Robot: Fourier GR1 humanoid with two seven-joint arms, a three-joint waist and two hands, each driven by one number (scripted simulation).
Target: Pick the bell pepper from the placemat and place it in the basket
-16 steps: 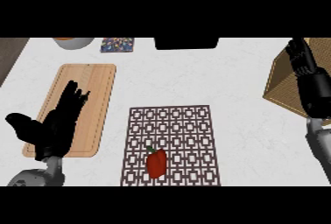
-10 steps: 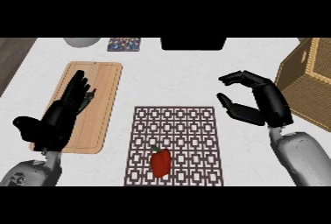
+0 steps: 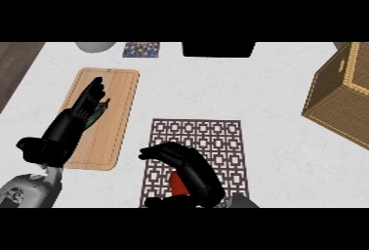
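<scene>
While you look steeply down, a white marbled counter [image 3: 231, 93] fills most of your view, with a strip of dark wooden floor [image 3: 14, 63] showing past its left edge. A dark lattice-patterned placemat [image 3: 209, 136] lies near the lower middle. Your right hand [image 3: 191, 168] is over the placemat's near end, fingers and thumb open on either side of the red bell pepper [image 3: 176, 183], not yet closed on it. Only a sliver of red shows between them. The pepper still rests on the mat.

The wicker basket [image 3: 338, 97] stands at the right edge, well apart from the placemat, with bare counter between them. A wooden cutting board [image 3: 119, 97] lies just beside the mat on the left. Your left hand [image 3: 65, 134] is over the board, fingers straight and released, holding nothing. Along the far edge sit a grey bowl [image 3: 97, 47], a small multicoloured square [image 3: 141, 49] beside it, and a black object [image 3: 218, 49] cut off by the top of the view.
</scene>
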